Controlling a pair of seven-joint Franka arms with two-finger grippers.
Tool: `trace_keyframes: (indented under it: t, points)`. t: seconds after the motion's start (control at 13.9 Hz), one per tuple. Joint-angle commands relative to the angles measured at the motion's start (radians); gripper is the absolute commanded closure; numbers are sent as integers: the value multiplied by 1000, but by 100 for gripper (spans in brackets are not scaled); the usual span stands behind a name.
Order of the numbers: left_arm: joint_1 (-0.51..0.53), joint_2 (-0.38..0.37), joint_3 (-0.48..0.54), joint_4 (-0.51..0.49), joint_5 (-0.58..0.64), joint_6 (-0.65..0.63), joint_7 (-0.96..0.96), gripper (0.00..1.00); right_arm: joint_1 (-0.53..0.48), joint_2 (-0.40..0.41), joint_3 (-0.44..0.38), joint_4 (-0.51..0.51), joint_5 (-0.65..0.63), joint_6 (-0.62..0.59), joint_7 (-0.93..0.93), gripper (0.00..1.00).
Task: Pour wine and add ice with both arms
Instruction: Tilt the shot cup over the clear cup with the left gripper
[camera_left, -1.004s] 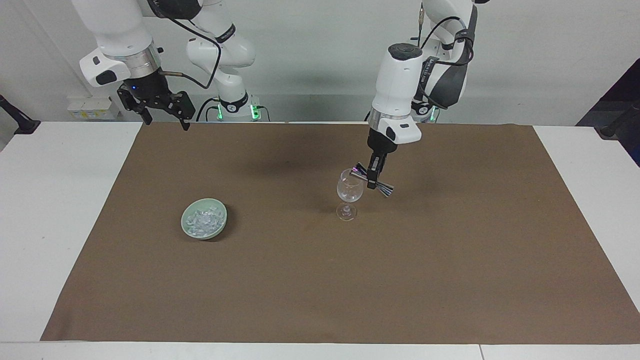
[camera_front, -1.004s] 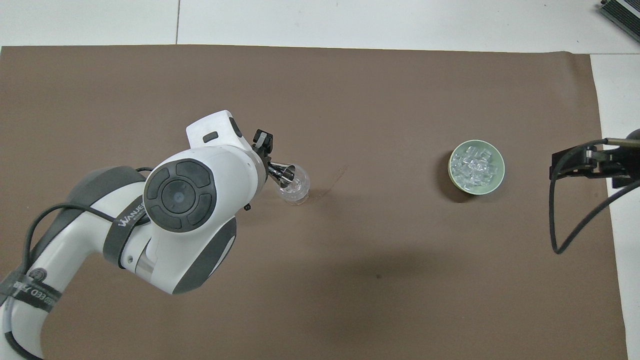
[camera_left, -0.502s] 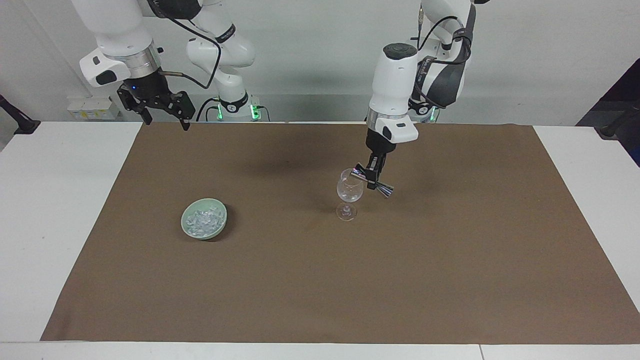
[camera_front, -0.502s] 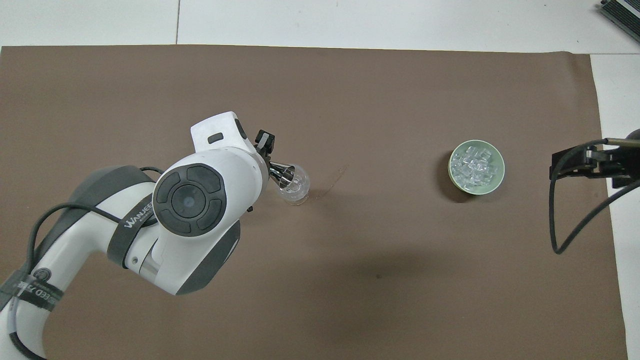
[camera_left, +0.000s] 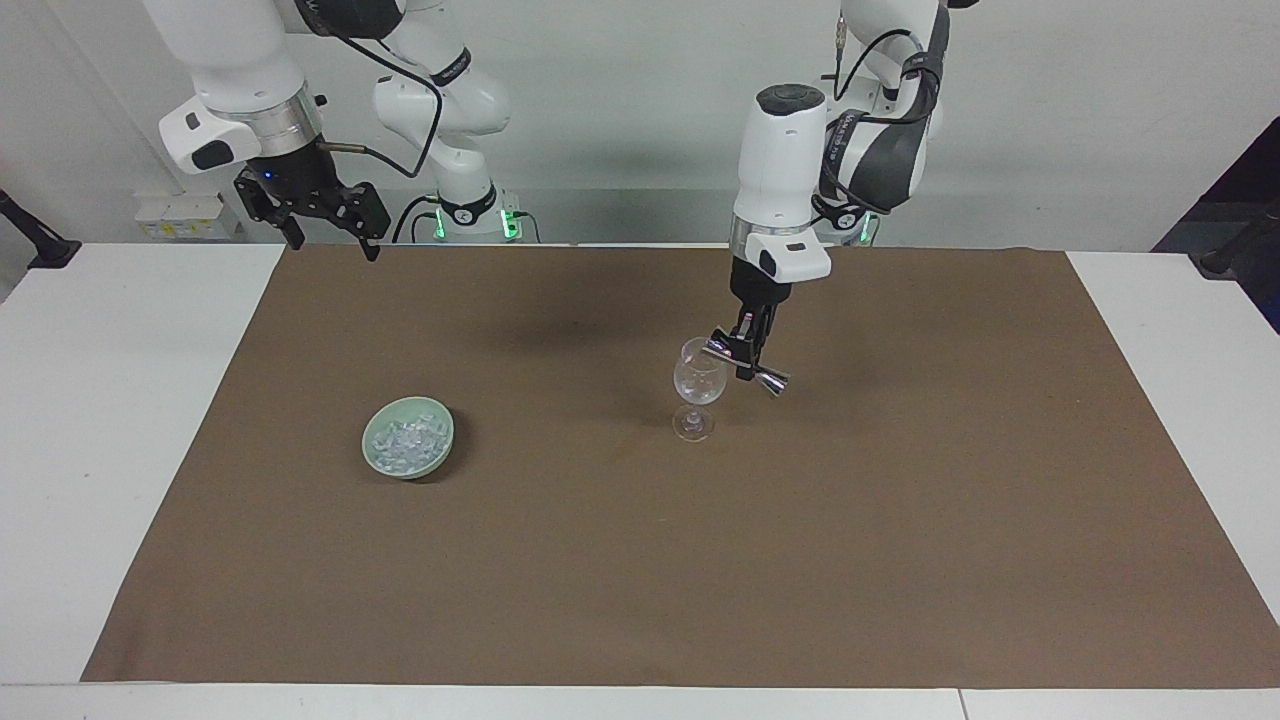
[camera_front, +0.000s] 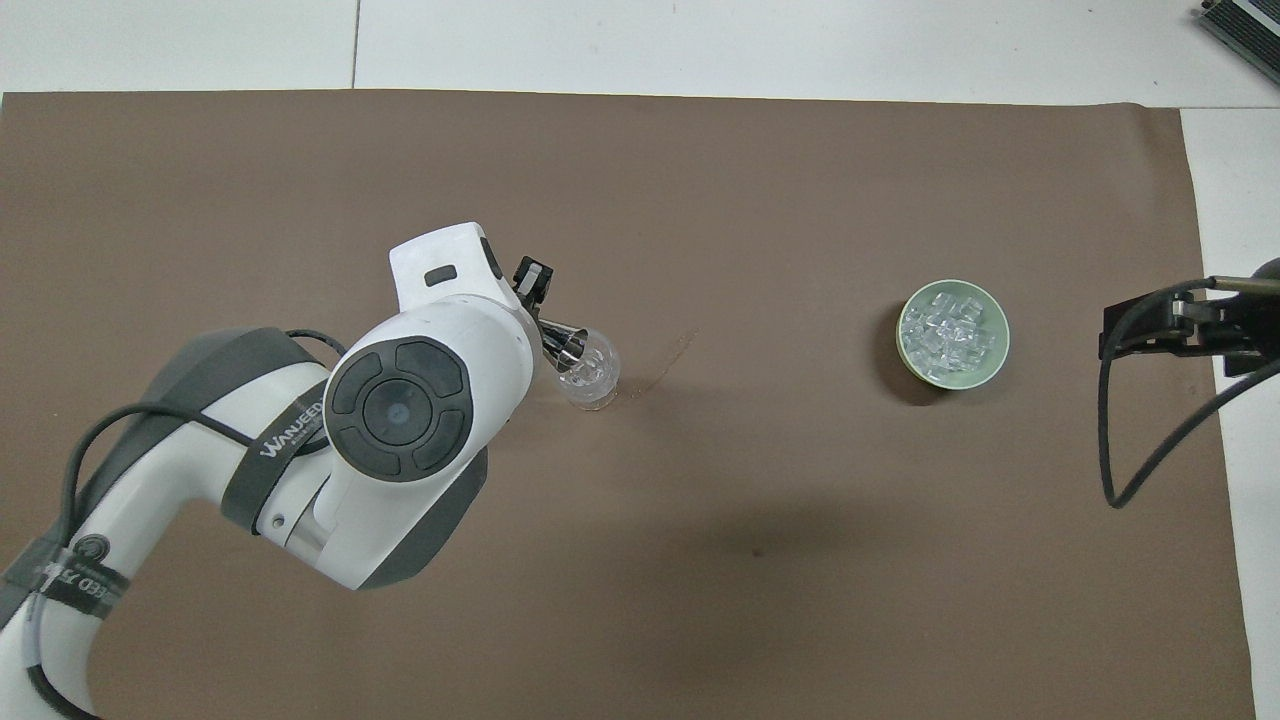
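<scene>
- Facing view: the left gripper (camera_left: 747, 360) is clamped on a tilted metal jigger (camera_left: 746, 362), whose one end rests over the rim of the wine glass (camera_left: 698, 385). The glass stands upright on the brown mat (camera_left: 900, 520).
- Facing view: the right gripper (camera_left: 325, 228) waits raised at the mat's corner, fingers spread wide, holding nothing.
- Overhead view: the ice (camera_front: 949, 328) lies heaped in a green bowl (camera_front: 987, 367), well apart from the glass, toward the right arm's end.
</scene>
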Motion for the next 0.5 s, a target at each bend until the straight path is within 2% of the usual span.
trace_keyframes:
  t: [0.0, 0.43]
  points:
    - [-22, 26, 16, 30, 34, 12, -24, 100, -20, -2, 8, -1, 25, -10, -20, 0]
    - [-20, 28, 16, 35, 83, 19, -23, 100, -20, -2, 8, -1, 25, -10, -20, 0]
